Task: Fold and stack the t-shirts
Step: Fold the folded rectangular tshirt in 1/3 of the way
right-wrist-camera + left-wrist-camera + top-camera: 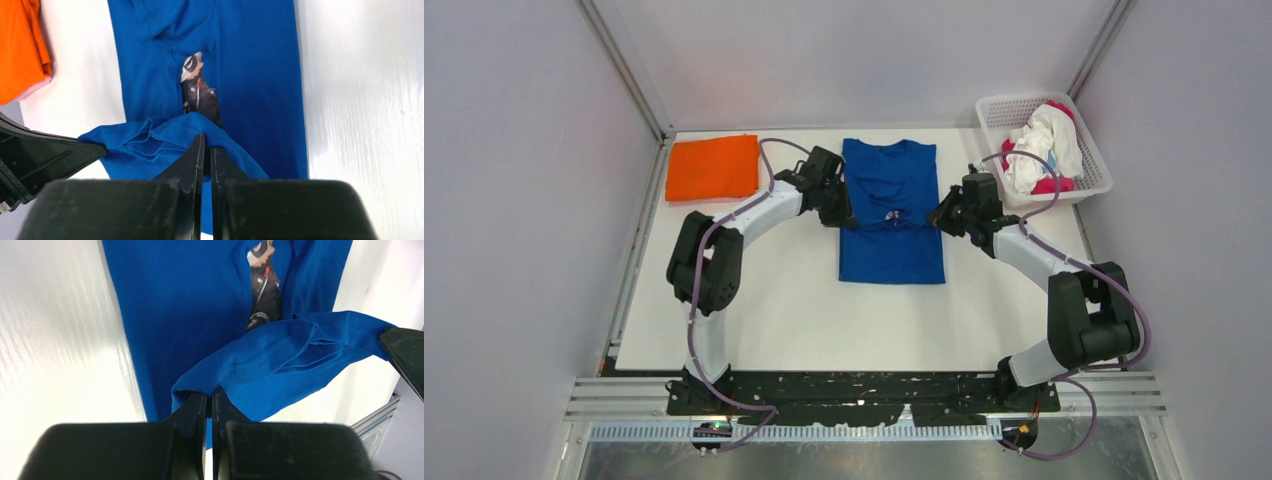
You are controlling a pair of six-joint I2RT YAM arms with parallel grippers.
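Lighting bright, even, from overhead; shadows soft. I note glare streaking the white table (60, 340) left of my left gripper (210, 395) and right of my right gripper (207, 145). Both gripper bodies blur near-black at the lens. The blue t-shirt (250, 75) beyond them reads sharp.

The blue t-shirt (892, 215) at the table's centre is solid royal blue. Its cartoon print (197, 92) shows black, white and a touch of red. At ten o'clock the orange t-shirt (712, 168) is bright and plain. At two o'clock the lattice basket (996, 108) is white, with a white shirt (1049, 140) and a magenta shirt (1052, 185) in it. The table (794, 310) is glossy white. The left gripper (209, 399) and right gripper (206, 145) are matt black.
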